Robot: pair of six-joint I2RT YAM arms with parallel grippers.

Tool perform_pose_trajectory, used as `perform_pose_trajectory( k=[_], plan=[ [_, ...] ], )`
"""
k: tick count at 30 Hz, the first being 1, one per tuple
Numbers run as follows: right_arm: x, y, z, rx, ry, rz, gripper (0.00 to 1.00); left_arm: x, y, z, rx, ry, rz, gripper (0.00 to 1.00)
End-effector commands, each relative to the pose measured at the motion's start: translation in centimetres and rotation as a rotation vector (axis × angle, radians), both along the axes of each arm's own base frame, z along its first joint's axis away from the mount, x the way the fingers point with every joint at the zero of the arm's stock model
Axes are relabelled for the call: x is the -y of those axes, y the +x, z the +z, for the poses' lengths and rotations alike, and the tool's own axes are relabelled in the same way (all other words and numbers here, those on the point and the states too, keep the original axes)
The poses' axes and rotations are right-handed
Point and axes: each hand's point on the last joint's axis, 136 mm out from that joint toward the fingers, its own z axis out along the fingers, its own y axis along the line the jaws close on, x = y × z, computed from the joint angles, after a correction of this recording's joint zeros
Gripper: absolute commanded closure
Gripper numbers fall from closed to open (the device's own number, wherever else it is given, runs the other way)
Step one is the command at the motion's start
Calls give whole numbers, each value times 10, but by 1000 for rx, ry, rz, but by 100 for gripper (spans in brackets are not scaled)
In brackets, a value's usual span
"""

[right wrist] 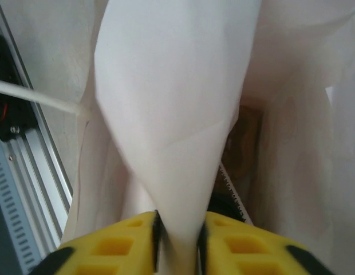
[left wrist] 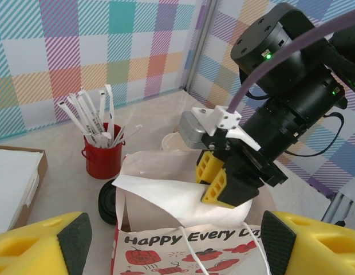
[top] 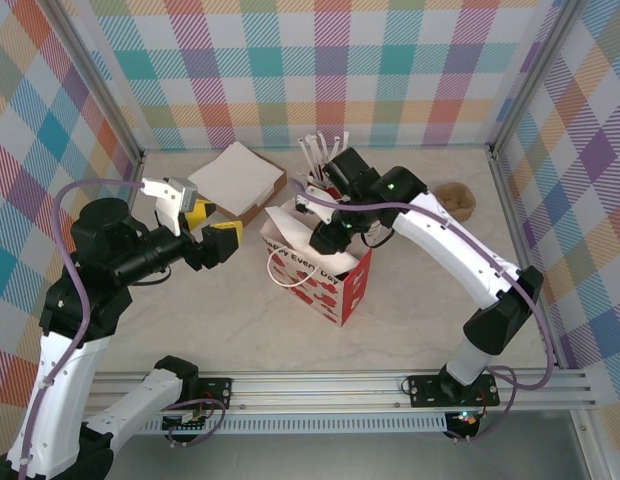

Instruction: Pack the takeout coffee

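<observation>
A red-and-white paper bag (top: 330,275) printed "Happy Every Day" (left wrist: 183,246) stands open mid-table. My right gripper (left wrist: 220,183) is over its mouth, shut on a fold of white paper (right wrist: 172,132); I cannot tell whether this fold is loose or part of the bag. A round black lid (left wrist: 107,200) sits low beside the bag's far left corner, and what is under it is hidden. Dark and brown shapes (right wrist: 243,149) show deep in the bag. My left gripper (top: 212,225) hovers open left of the bag, holding nothing.
A red cup of white sticks (left wrist: 103,157) stands behind the bag. A brown box with a white stack (top: 235,180) lies at the back left. A small brown object (top: 455,200) rests near the right frame post. A pale cup rim (left wrist: 169,140) peeks from behind the bag.
</observation>
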Motion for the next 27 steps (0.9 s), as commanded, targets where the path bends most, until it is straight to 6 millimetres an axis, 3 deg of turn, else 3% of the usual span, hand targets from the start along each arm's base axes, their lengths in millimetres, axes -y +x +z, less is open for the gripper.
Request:
perform_pose_trajectory(
  k=[1,4,11,15,18,23,27],
  plan=[
    [-2,6,1,17,-8,-23,89,4,-1,-3,-13,-7,-16,21],
    [6,7,-9,4,-69,-39,93,4,-1,-3,-15,-9,-18,21],
    [16,6,-43,-51,-183,-47,92,5,1,-6,-21,-6,-19,22],
    [17,5,-52,-79,-211,-41,90,5,2,-7,-24,-3,-17,22],
    [16,6,-47,-70,-204,-39,88,5,3,-8,-25,1,-13,22],
    [13,8,-22,-23,-149,-39,78,3,4,-9,-24,4,-4,22],
    [15,6,2,21,-105,-47,61,0,2,-7,-16,2,13,20]
  ],
)
